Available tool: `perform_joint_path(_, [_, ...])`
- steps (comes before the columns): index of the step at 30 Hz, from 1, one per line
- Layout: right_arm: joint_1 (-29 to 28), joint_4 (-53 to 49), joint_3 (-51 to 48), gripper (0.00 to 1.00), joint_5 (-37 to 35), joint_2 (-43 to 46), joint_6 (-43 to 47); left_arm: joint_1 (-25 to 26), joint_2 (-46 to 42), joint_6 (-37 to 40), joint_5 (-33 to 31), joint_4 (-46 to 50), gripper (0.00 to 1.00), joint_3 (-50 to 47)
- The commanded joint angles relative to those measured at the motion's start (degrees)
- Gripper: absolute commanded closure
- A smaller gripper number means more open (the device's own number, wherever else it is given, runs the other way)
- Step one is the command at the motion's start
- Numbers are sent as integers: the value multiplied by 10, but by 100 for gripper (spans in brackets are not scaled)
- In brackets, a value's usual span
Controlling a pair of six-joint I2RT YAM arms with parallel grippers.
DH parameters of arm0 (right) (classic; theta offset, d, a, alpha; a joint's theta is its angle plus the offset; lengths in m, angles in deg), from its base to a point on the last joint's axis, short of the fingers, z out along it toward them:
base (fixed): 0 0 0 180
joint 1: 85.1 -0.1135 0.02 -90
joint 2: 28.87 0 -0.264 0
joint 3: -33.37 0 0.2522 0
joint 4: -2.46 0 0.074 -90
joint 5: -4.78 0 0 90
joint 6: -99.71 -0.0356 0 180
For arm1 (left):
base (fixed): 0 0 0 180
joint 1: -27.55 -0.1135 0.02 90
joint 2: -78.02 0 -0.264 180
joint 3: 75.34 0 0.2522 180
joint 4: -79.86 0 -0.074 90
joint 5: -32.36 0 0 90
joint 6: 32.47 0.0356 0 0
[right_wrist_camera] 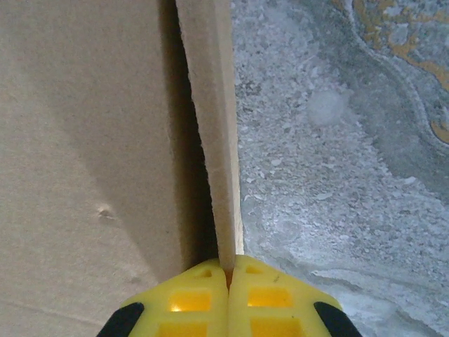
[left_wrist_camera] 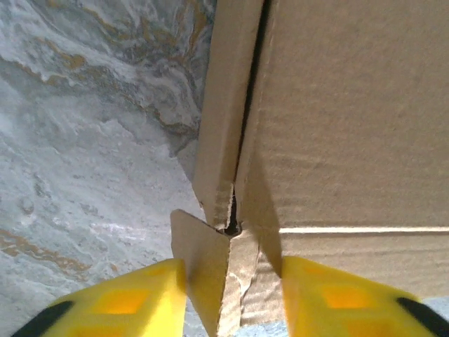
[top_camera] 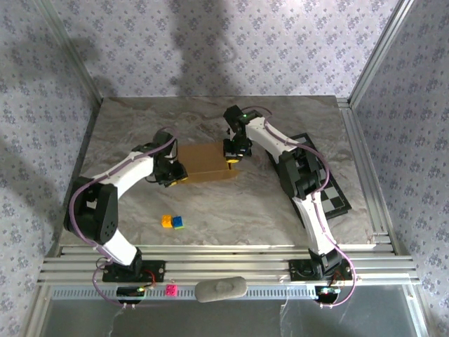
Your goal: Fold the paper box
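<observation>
The paper box (top_camera: 207, 163) lay closed and flat near the middle of the marbled counter (top_camera: 140, 119), its long sides running left to right. Everything else is placed from it.

At the box's left end, toward its near corner, the left hand (left_wrist_camera: 235, 302) stood partly open. Its yellow fingers (left_wrist_camera: 140, 302) were apart on either side of a loose corner of cardboard flap. The left finger lay just against that flap, while a shadowed gap separated the other finger from it, so nothing was clamped. Beyond the fingertips a narrow side panel stood beside the box's broad top face, with a dark slit between them.

At the box's right end, toward its near corner, the right hand (right_wrist_camera: 229, 281) was fully closed, its two yellow fingertips pressed together. A thin upright edge of the box ran straight down to the line where they met. I cannot tell whether any cardboard was pinched between them.

To the right of the box, well apart, a black-and-white checkerboard (top_camera: 333, 189) lay under the right arm. Nearer than the box and a little to its left sat a yellow block (top_camera: 166, 221), touching a blue-and-green block (top_camera: 178, 222).
</observation>
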Motion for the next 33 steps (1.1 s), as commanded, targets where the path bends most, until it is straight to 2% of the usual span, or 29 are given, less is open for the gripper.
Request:
perform_joint_path(1, [-2, -56, 23, 100, 2, -15, -11, -3, -44, -4, 0, 43, 50, 39])
perform_joint_path(6, [6, -87, 45, 100, 31, -14, -8, -19, -93, -18, 13, 64, 41, 71])
perform_joint_path(9, [16, -101, 47, 100, 75, -14, -10, -49, -122, -30, 15, 58, 35, 72])
perform_joint_path(11, [27, -108, 44, 100, 119, -15, -14, -83, -133, -40, 31, 37, 33, 53])
perform_joint_path(14, [41, -120, 45, 100, 162, -17, -11, -138, -122, -69, 93, -41, 32, 4])
perform_joint_path(16, [45, -133, 48, 100, 186, -18, -19, -155, -96, -88, 126, -94, 31, -17])
perform_joint_path(21, [55, -155, 48, 100, 214, -24, -13, -156, -8, -125, 184, -201, 30, -33])
perform_joint_path(27, [56, -166, 54, 100, 223, -32, -14, -150, 16, -169, 181, -284, 26, -41])
perform_joint_path(28, [57, -168, 55, 100, 224, -33, -14, -150, 13, -175, 181, -294, 18, -46])
perform_joint_path(30, [57, -167, 59, 100, 224, -36, -16, -150, 10, -181, 181, -289, 17, -49])
perform_joint_path(31, [56, -169, 62, 100, 224, -38, -17, -152, 8, -182, 181, -280, 4, -50])
perform_joint_path(33, [56, -171, 68, 100, 224, -42, -17, -158, -1, -190, 185, -278, 0, -58])
